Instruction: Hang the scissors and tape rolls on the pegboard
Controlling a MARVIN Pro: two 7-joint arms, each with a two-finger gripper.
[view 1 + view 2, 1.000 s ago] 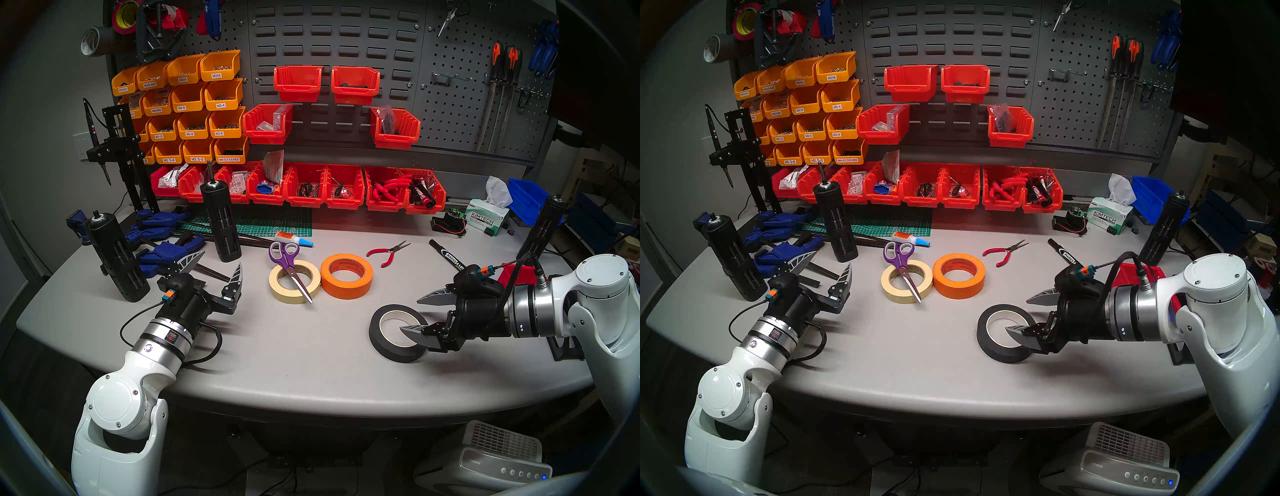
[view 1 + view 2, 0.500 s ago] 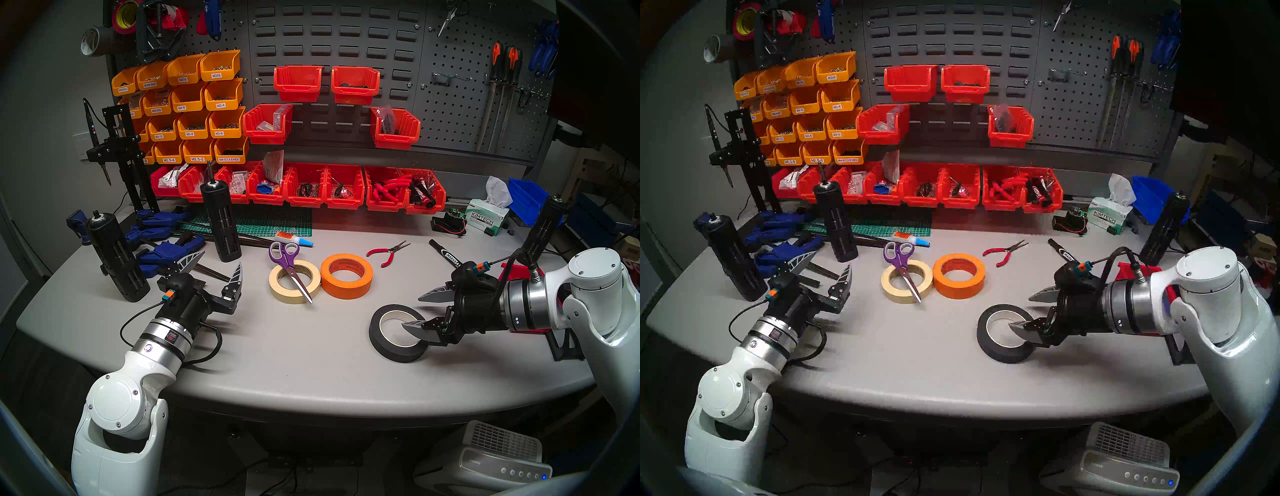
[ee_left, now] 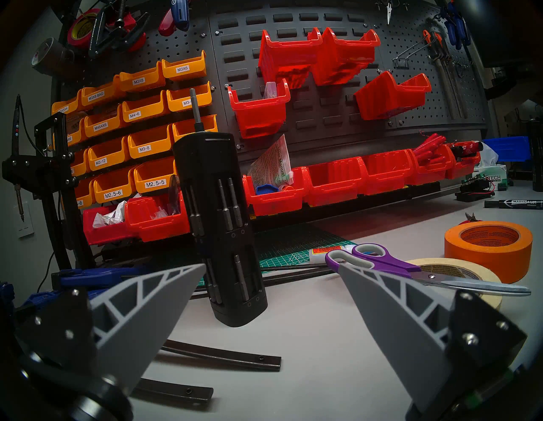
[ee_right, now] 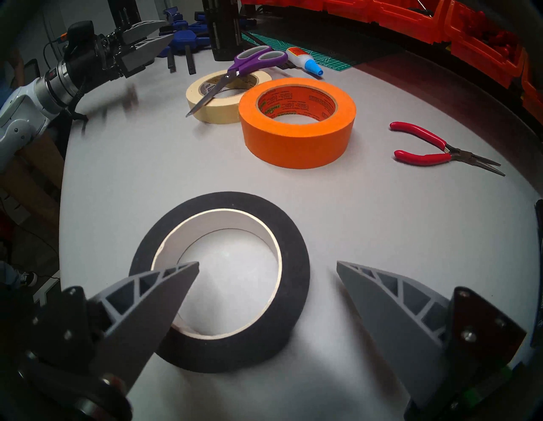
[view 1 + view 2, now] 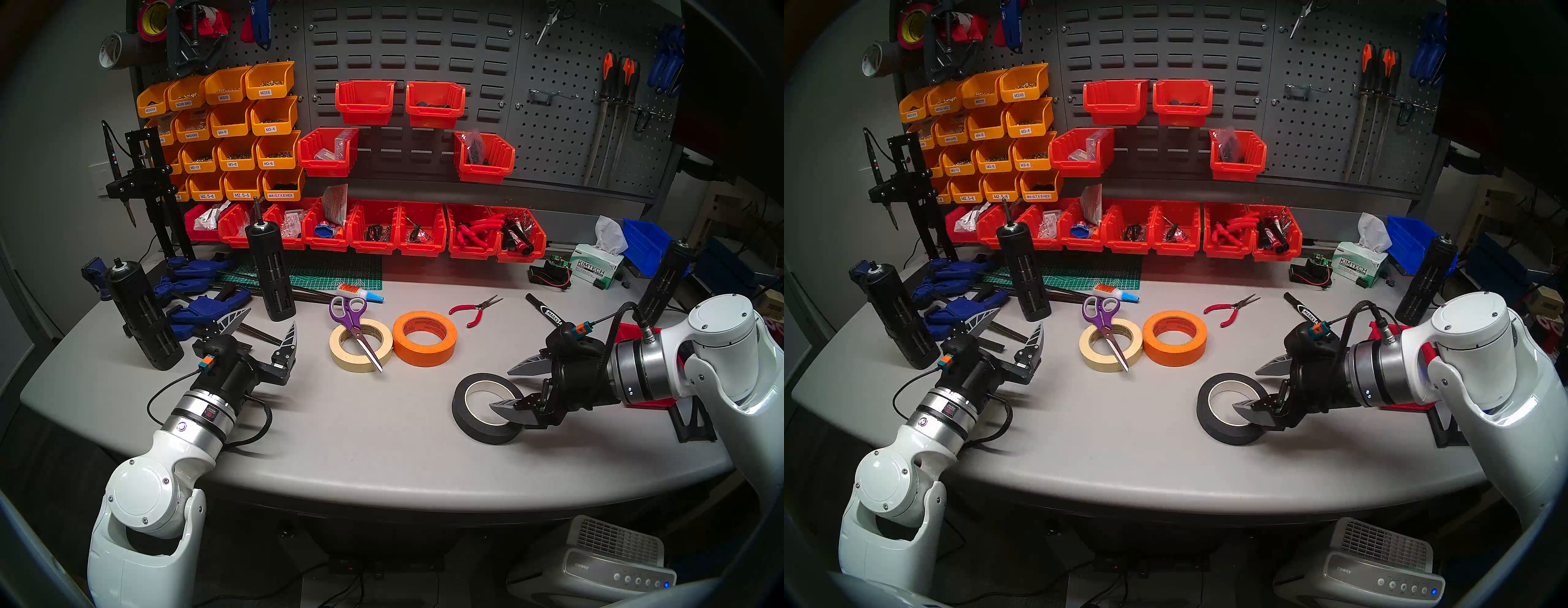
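Note:
The purple-handled scissors (image 5: 348, 316) lie across the beige tape roll (image 5: 337, 356), with the orange roll (image 5: 424, 354) touching it on the right. The black roll (image 5: 460, 409) lies flat nearer the front. My right gripper (image 5: 501, 388) is open and low over it. In the right wrist view one finger (image 4: 164, 297) is over the hole of the black roll (image 4: 293, 250) and the other stands outside its wall. My left gripper (image 5: 270, 317) is open and empty, left of the scissors (image 3: 382, 258). The pegboard (image 5: 560, 140) stands at the back right with bare hooks.
Red-handled pliers (image 5: 475, 312), a black marker (image 5: 545, 312) and a glue bottle (image 5: 360, 293) lie behind the rolls. Black bit holders (image 5: 271, 271) and blue clamps (image 5: 203, 305) crowd the left. A row of red bins (image 5: 382, 229) lines the back, below the louvre panel.
The right arm's elbow has swung leftward and the wrist tilted a little. Its gripper stays open at the black roll. The left arm, rolls and scissors have not moved.

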